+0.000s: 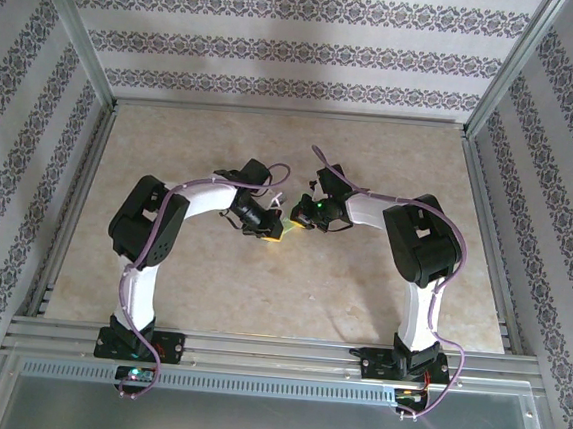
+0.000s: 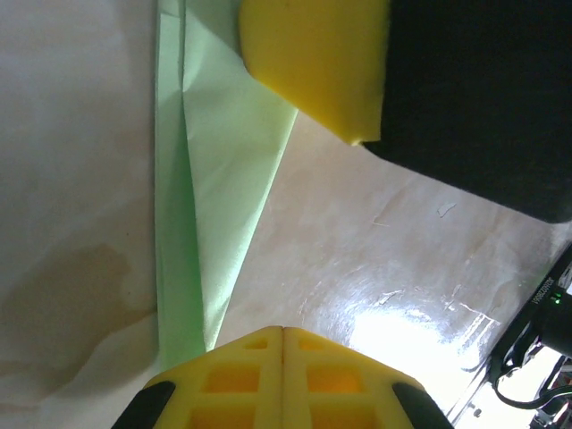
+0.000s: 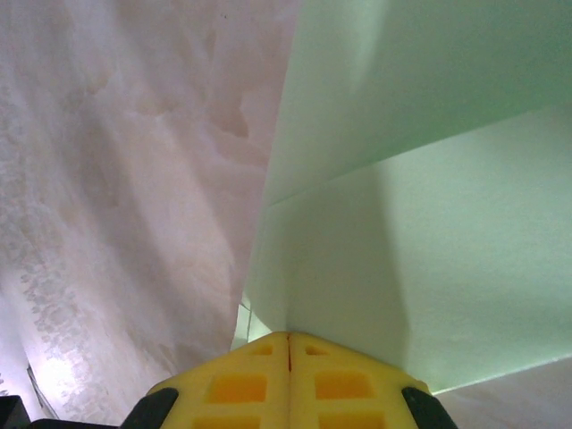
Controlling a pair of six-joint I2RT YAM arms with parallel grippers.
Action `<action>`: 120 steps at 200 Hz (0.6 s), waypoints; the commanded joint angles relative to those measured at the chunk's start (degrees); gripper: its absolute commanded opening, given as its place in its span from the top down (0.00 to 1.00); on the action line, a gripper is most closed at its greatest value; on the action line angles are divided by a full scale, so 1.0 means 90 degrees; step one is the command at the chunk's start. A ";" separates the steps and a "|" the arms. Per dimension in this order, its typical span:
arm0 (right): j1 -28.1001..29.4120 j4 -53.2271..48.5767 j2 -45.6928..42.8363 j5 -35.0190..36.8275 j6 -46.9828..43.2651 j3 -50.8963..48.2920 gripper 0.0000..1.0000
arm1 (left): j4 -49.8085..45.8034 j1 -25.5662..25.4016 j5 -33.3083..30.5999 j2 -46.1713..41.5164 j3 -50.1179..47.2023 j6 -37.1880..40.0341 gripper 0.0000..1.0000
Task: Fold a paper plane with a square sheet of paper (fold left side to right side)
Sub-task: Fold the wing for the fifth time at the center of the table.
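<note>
The light green paper (image 2: 214, 161) lies flat on the table as a long narrow pointed shape with lengthwise creases. My left gripper (image 2: 283, 331) is shut, its yellow tips beside the paper's lower end, nothing between them. At the paper's far end the right gripper's yellow fingers (image 2: 313, 63) rest on it. In the right wrist view the paper (image 3: 429, 223) spreads ahead with a fold line, and my right gripper (image 3: 288, 335) is shut with its tips against the sheet. From above, the left gripper (image 1: 268, 233) and right gripper (image 1: 299, 216) meet mid-table, hiding most of the paper.
The beige marble-patterned table (image 1: 259, 302) is bounded by metal rails (image 1: 255, 347) at the near edge and patterned walls on three sides. Both arms bend inward toward the centre. Cables and a green light of the right arm (image 2: 545, 322) sit close by.
</note>
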 commanded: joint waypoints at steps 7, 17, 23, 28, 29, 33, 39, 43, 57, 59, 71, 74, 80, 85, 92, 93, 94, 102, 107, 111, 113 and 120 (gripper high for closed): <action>0.0107 -0.0809 0.0427 0.0463 -0.0153 -0.0090 1.00 | -0.0245 -0.0003 -0.0096 0.0124 0.0196 0.0227 0.95; 0.0107 -0.0844 0.0422 0.0482 -0.0176 -0.0071 1.00 | -0.0246 0.0002 -0.0164 0.0148 0.0213 0.0227 0.95; 0.0107 -0.0873 0.0422 0.0498 -0.0196 -0.0063 1.00 | -0.0229 -0.0003 -0.0188 0.0163 0.0213 0.0227 0.95; 0.0107 -0.0899 0.0414 0.0512 -0.0206 -0.0058 1.00 | -0.0215 -0.0005 -0.0199 0.0173 0.0209 0.0217 0.95; 0.0107 -0.0902 0.0419 0.0518 -0.0211 -0.0054 1.00 | -0.0214 -0.0001 -0.0200 0.0176 0.0209 0.0217 0.95; 0.0107 -0.0932 0.0423 0.0532 -0.0231 -0.0056 1.00 | -0.0199 -0.0002 -0.0210 0.0185 0.0200 0.0212 0.95; 0.0107 -0.0959 0.0422 0.0542 -0.0243 -0.0038 1.00 | -0.0194 -0.0001 -0.0227 0.0202 0.0200 0.0208 0.95; 0.0107 -0.0972 0.0423 0.0551 -0.0256 -0.0032 1.00 | -0.0193 -0.0004 -0.0233 0.0215 0.0198 0.0207 0.95; 0.0107 -0.1033 0.0432 0.0570 -0.0284 -0.0012 1.00 | -0.0195 -0.0005 -0.0254 0.0256 0.0213 0.0217 0.95; 0.0107 -0.1040 0.0433 0.0571 -0.0295 -0.0002 1.00 | -0.0194 0.0000 -0.0263 0.0264 0.0217 0.0217 0.95; 0.0107 -0.1104 0.0446 0.0586 -0.0328 0.0032 1.00 | -0.0203 -0.0003 -0.0308 0.0285 0.0223 0.0227 0.95; 0.0107 -0.1117 0.0450 0.0590 -0.0333 0.0039 1.00 | -0.0198 -0.0004 -0.0317 0.0287 0.0218 0.0229 0.95; 0.0107 -0.1158 0.0458 0.0608 -0.0352 0.0060 1.00 | -0.0198 0.0002 -0.0349 0.0286 0.0221 0.0235 0.95; 0.0107 -0.1184 0.0465 0.0611 -0.0376 0.0080 1.00 | -0.0196 0.0002 -0.0367 0.0286 0.0227 0.0244 0.95; 0.0107 -0.1229 0.0476 0.0625 -0.0401 0.0098 1.00 | -0.0195 0.0004 -0.0382 0.0286 0.0228 0.0237 0.95; 0.0107 -0.1238 0.0479 0.0628 -0.0406 0.0102 1.00 | -0.0194 0.0003 -0.0384 0.0286 0.0228 0.0237 0.95; 0.0112 -0.1243 0.0475 0.0629 -0.0409 0.0109 1.00 | -0.0194 0.0008 -0.0386 0.0286 0.0228 0.0237 0.95; 0.0113 -0.1292 0.0484 0.0648 -0.0440 0.0132 1.00 | -0.0182 0.0004 -0.0405 0.0295 0.0228 0.0227 0.95; 0.0116 -0.1307 0.0491 0.0650 -0.0458 0.0149 1.00 | -0.0174 0.0008 -0.0414 0.0296 0.0231 0.0227 0.95; 0.0110 -0.1316 0.0494 0.0658 -0.0466 0.0157 1.00 | -0.0172 0.0016 -0.0416 0.0296 0.0228 0.0227 0.95; 0.0112 -0.1328 0.0499 0.0659 -0.0469 0.0155 1.00 | -0.0174 0.0015 -0.0421 0.0296 0.0228 0.0222 0.95; 0.0116 -0.1361 0.0509 0.0669 -0.0489 0.0170 1.00 | -0.0169 0.0018 -0.0451 0.0296 0.0228 0.0217 0.95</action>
